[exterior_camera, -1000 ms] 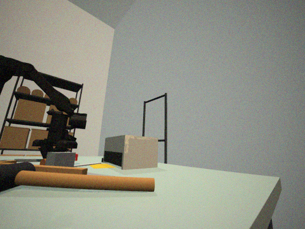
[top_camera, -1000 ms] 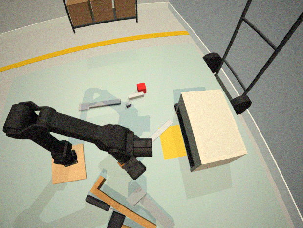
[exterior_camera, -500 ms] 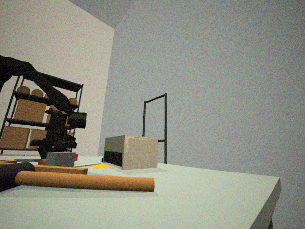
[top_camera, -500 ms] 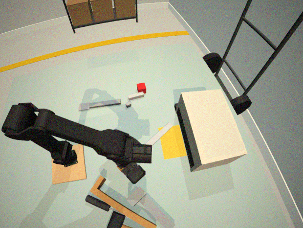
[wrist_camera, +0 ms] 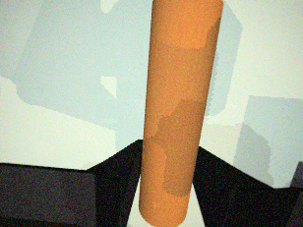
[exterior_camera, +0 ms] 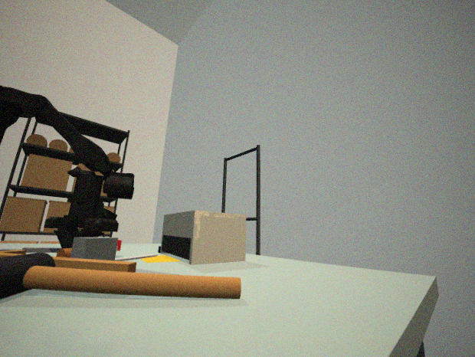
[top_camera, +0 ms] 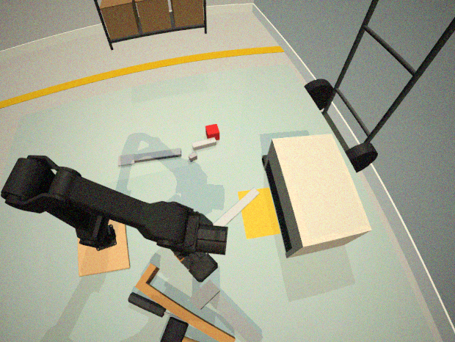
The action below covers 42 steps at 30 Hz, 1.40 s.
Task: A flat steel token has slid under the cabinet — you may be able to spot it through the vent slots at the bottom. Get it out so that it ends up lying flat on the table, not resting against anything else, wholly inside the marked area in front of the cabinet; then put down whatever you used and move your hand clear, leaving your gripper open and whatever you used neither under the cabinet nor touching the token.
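Note:
My gripper (exterior_camera: pixel 66 244) (wrist_camera: pixel 165 147) is shut on the orange round handle (exterior_camera: pixel 63 252) (wrist_camera: pixel 179 87) of a tool, low over the table. In the top view the arm hides the fingers. A pale flat bar (top_camera: pixel 237 208) (exterior_camera: pixel 139 256), seemingly this tool's shaft, runs from under the hand towards the cabinet. Its end overlaps the upper left of the yellow marked area (top_camera: pixel 260 222) (exterior_camera: pixel 159 259); whether it touches the table is unclear. The cabinet (top_camera: pixel 320 187) (exterior_camera: pixel 218 237) stands just beyond that area, with a dark low opening facing it. The steel token cannot be made out.
A red cube (top_camera: pixel 212 131), a white block (top_camera: pixel 204 143), a small grey block (top_camera: pixel 192 156) and a long grey bar (top_camera: pixel 158 155) lie farther back. An orange angled piece (top_camera: pixel 183 310) and a grey plate-like piece (top_camera: pixel 205 293) are at the front. A thick orange rod (exterior_camera: pixel 134 283) lies nearest the exterior camera.

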Motion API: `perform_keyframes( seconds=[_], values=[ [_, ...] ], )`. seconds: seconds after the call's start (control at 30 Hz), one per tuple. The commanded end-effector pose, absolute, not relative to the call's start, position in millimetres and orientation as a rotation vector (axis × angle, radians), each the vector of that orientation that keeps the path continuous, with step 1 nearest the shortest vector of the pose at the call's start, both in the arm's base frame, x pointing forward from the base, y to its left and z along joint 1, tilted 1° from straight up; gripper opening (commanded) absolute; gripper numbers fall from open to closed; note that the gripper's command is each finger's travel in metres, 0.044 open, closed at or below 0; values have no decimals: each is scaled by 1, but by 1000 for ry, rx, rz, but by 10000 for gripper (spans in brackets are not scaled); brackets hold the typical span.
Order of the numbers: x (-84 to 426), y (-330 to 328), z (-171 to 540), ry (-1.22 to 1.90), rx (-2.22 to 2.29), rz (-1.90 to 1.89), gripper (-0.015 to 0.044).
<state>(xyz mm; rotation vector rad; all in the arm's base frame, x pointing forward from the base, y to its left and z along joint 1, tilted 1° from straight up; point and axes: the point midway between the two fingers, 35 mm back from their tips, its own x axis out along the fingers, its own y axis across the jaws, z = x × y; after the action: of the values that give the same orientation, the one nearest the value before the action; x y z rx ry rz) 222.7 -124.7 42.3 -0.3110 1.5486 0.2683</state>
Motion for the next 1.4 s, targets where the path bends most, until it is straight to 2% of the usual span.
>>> perform_keyframes(
  seconds=[0.0, 1.37],
  values=[
    [221, -128, 43, 1545, -315, 270, 0],
    [200, -164, 44, 1547, -317, 268, 0]
  ],
)
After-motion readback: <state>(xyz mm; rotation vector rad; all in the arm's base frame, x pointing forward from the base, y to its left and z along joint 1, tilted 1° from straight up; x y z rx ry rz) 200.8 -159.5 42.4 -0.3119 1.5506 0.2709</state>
